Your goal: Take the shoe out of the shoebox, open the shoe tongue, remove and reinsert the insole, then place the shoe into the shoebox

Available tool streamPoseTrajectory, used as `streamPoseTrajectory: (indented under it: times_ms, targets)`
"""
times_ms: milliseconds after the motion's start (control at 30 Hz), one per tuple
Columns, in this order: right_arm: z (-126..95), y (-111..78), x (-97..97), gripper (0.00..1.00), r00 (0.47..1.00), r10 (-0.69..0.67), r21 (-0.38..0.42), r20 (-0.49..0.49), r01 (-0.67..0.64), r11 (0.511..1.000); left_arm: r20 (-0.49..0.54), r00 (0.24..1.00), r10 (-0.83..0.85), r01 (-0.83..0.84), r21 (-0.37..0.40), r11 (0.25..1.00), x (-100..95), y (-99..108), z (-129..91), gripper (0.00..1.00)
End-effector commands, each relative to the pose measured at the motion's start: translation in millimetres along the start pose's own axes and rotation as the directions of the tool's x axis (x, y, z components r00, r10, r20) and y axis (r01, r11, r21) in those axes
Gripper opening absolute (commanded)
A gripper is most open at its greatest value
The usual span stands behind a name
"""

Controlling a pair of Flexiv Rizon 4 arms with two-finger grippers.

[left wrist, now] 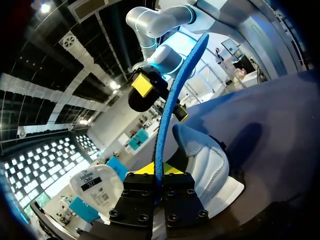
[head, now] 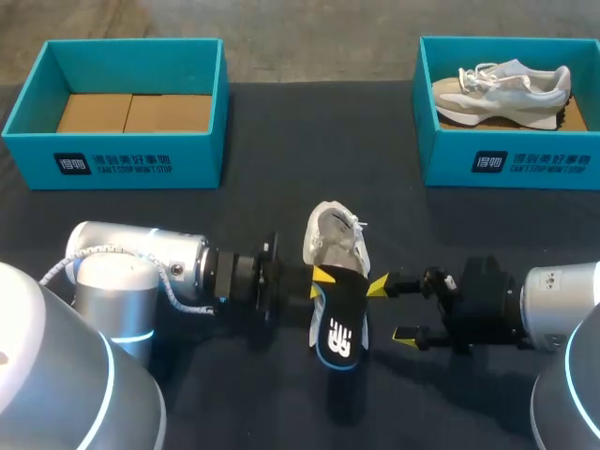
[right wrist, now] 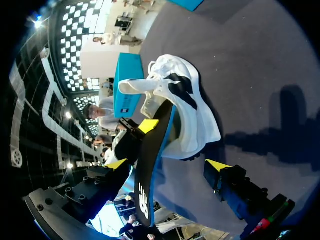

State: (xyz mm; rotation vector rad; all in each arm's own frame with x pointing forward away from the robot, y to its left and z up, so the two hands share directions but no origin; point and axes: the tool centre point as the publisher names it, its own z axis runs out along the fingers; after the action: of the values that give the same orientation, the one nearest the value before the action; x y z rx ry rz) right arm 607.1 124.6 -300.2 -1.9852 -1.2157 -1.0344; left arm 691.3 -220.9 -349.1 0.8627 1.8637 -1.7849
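A white shoe lies on the dark table in the middle, its opening facing up. A black insole with a blue rim sticks out of it toward the near edge, face up. My left gripper is shut on the insole at the shoe's heel. In the left wrist view the insole's blue rim rises from between the shut fingers, with the shoe beside it. My right gripper stands open just right of the insole. In the right wrist view the insole lies ahead of its open gripper, near one tip.
A teal shoebox with only cardboard in it stands at the back left. A second teal shoebox at the back right holds another pale shoe. Bare dark tabletop lies between the boxes and the arms.
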Motion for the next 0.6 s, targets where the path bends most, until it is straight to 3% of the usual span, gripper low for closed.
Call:
streamPoseTrajectory:
  times_ms: [33, 333, 400, 600]
  targets:
    - [1.4, -1.0, 2.1, 1.0, 1.0, 0.001, -0.003, 0.009, -0.001, 1.0, -0.006, 1.0, 0.001, -0.001, 0.001, 1.0, 2.7, -1.3, 1.1, 0.0]
    - [1.4, -1.0, 2.1, 1.0, 1.0, 0.001, -0.003, 0.009, -0.001, 1.0, -0.014, 1.0, 0.019, -0.019, 0.003, 1.0, 1.4, -4.5, 2.7, 0.0]
    - [1.4, -1.0, 2.1, 1.0, 1.0, 0.001, -0.003, 0.009, -0.001, 1.0, -0.013, 1.0, 0.021, -0.021, 0.004, 1.0, 1.0, -4.8, 3.0, 0.24]
    - [1.4, -1.0, 2.1, 1.0, 1.0, 0.001, -0.003, 0.009, -0.001, 1.0, -0.016, 1.0, 0.025, -0.025, 0.005, 1.0, 0.4, -4.9, 3.2, 0.26]
